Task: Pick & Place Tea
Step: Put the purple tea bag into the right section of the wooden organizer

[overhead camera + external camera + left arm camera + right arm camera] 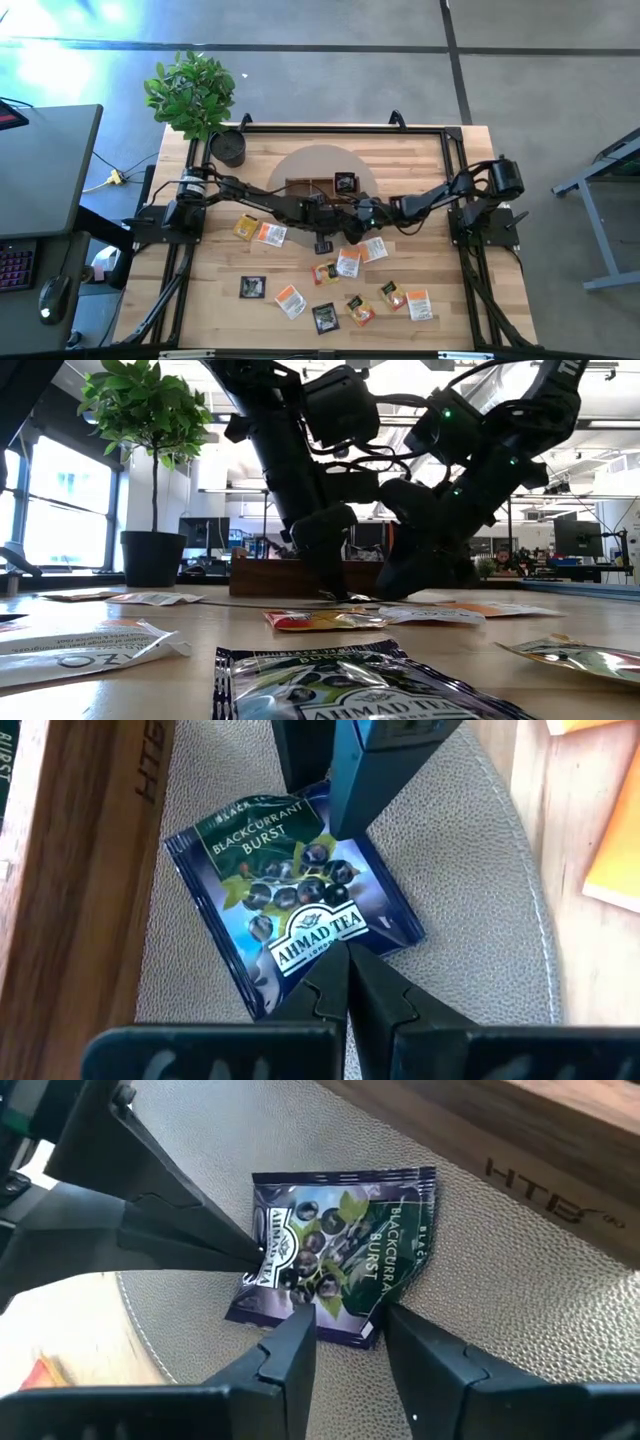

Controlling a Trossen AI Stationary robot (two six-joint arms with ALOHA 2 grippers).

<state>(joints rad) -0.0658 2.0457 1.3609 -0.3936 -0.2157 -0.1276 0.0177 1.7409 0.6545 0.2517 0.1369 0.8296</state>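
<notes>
left end effector (348, 982): my fingers pinched closed on blackcurrant tea packet (290, 895) edge
right end effector (345, 1342): fingers parted, straddling opposite edge
packet: flat on grey mat (470, 870)

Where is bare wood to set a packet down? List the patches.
Free: back right corner, between the wooden tray and the right arm; front left, beside the black packet. Crowded: mid-front packets, and the mat, where left claw and right claw meet.
</notes>
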